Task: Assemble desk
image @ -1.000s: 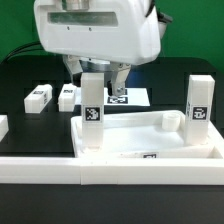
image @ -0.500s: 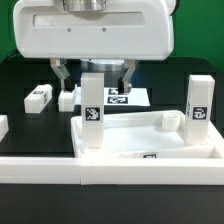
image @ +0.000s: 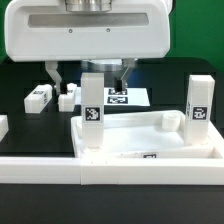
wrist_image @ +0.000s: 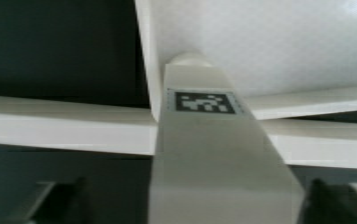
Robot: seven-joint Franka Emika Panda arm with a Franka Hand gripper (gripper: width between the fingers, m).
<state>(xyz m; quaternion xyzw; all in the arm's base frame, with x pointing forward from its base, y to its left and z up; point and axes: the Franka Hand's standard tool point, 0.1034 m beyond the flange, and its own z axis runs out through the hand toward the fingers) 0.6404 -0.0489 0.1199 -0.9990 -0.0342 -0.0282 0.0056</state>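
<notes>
Our fingers (image: pixel 52 76) stand apart, one on each side of the upright leg (image: pixel 91 100). There is a gap to it on both sides, so they grip nothing. That leg stands at one corner of the desk tray (image: pixel 150 138), and a second leg (image: pixel 198 103) stands upright at the tray's other end. Beyond the tray, one loose leg (image: pixel 38 97) and a further loose leg (image: pixel 68 97) lie on the black tabletop (image: pixel 40 130), near the marker board (image: pixel 122 98).

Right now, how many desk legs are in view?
4. At corners of the tabletop: first upright leg, below the arm, and second upright leg, exterior view's right. On the black table, that view's left: outer loose leg, inner loose leg. The arm may hide more.
</notes>
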